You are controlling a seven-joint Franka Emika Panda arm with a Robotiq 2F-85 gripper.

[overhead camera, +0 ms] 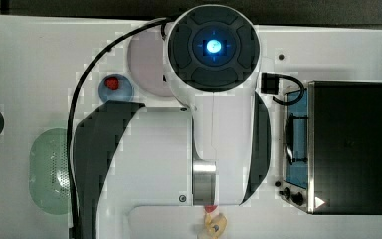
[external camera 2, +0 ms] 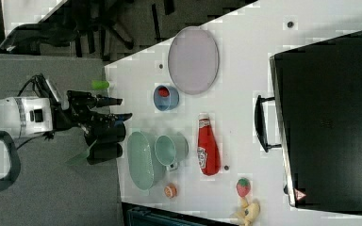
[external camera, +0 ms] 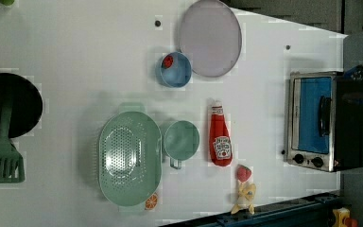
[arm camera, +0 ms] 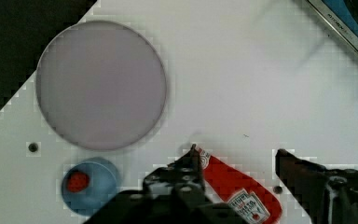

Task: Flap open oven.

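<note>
Hand (arm camera: 235, 154) raised high above bench (arm camera: 242, 84), pointing down, fingers apart and empty, over ketchup bottle (arm camera: 242, 191); oven (external camera: 319, 120) well apart, door shut.

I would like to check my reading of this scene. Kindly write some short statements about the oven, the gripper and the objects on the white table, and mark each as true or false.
1. The glass door of the silver toaster oven with the black top is shut. True.
2. The black two-finger gripper is closed on the oven's bar handle. False: its fingers stand apart and empty, above the red ketchup bottle.
3. The small blue bowl holds a red item. True.
4. The ketchup bottle stands upright. False: it lies on its side on the white table.
5. The pale round plate lies inside the green perforated colander. False: it lies on the table beside the blue bowl.
</note>
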